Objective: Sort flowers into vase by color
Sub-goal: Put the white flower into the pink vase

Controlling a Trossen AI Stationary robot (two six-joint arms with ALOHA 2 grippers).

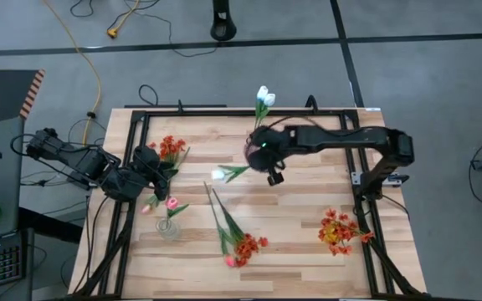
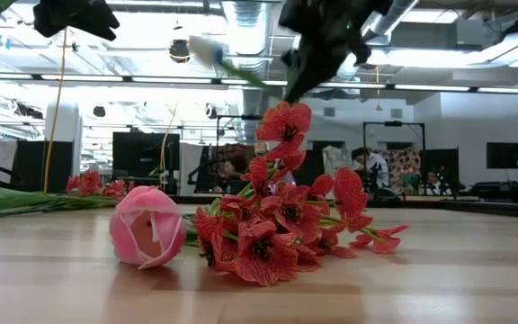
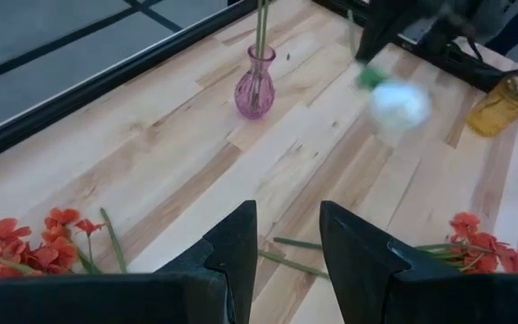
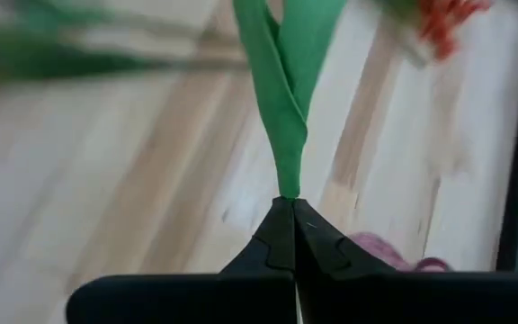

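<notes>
Read from above, with twelve o'clock at the table's far edge, the wooden table (image 1: 308, 259) fills the middle. My right arm (image 1: 366, 142) reaches in from three o'clock to just past the centre. My left arm (image 1: 74, 159) waits at nine o'clock.

The biggest bunch of red-orange blooms (image 1: 339, 230) sits at four o'clock. A second red-orange bunch (image 1: 170, 149) is at ten o'clock, near my left gripper (image 3: 286, 225). A loose pile (image 2: 277, 234) of red-orange blooms lies flat at six o'clock, its long green stems running toward the centre. The loose pink tulip (image 2: 147, 229) touches its near side.

There are three vases. The pink vase (image 3: 254, 85) stands at twelve o'clock of centre, just beside my right gripper (image 4: 284, 200). It holds green stems that end in two white tulips (image 1: 264, 96). The clear vase (image 1: 167, 227) at eight o'clock holds an upright pink tulip (image 1: 171, 203). The amber vase (image 3: 506, 99) stands at four o'clock, amid the biggest red-orange bunch.

My right fingers are clenched on the folded green leaf of a single white tulip (image 3: 401, 103), lifted clear of the table at centre, its head toward nine o'clock. My left fingers (image 3: 232, 243) stand apart, gripping nothing.
</notes>
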